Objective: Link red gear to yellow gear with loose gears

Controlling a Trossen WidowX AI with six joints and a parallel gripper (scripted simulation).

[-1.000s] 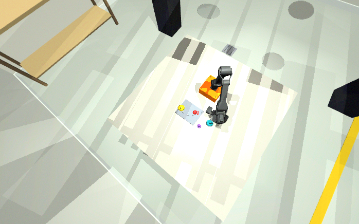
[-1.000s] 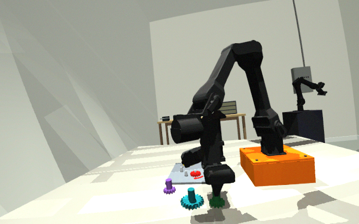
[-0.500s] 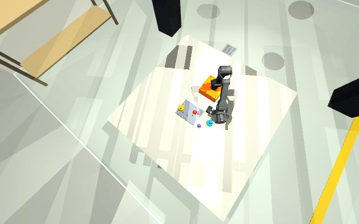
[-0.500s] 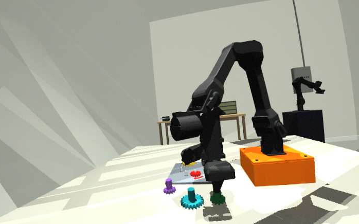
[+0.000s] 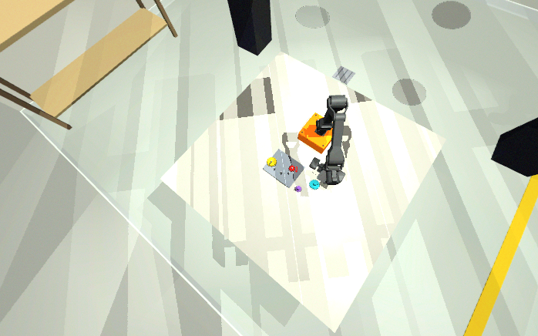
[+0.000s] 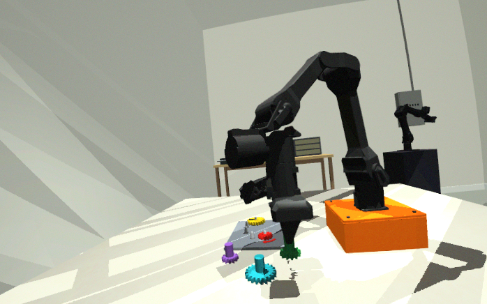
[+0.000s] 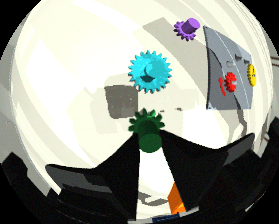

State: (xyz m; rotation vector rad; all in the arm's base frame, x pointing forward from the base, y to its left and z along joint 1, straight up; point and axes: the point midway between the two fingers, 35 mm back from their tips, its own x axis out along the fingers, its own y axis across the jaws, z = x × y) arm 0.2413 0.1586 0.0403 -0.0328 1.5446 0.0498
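Observation:
My gripper (image 6: 290, 240) (image 7: 151, 140) is shut on the green gear (image 6: 289, 252) (image 7: 147, 122) by its stem, holding it a little above the table. The cyan gear (image 5: 314, 184) (image 6: 259, 270) (image 7: 140, 70) stands on the table beside it, stem up. The smaller purple gear (image 5: 297, 189) (image 6: 229, 251) (image 7: 192, 25) stands nearer the board. The grey board (image 5: 285, 179) (image 6: 238, 243) (image 7: 215, 60) carries the red gear (image 5: 291, 168) (image 6: 264, 236) (image 7: 230, 82) and the yellow gear (image 5: 270, 162) (image 6: 256, 221) (image 7: 252, 75), with bare pegs between and beside them. The arm hides the green gear in the top view.
The orange base block (image 5: 313, 137) (image 6: 385, 233) (image 7: 176, 200) under the arm stands on the table behind the gripper, to the right of the board in the exterior view. Dark shadows fall on the table near the cyan gear.

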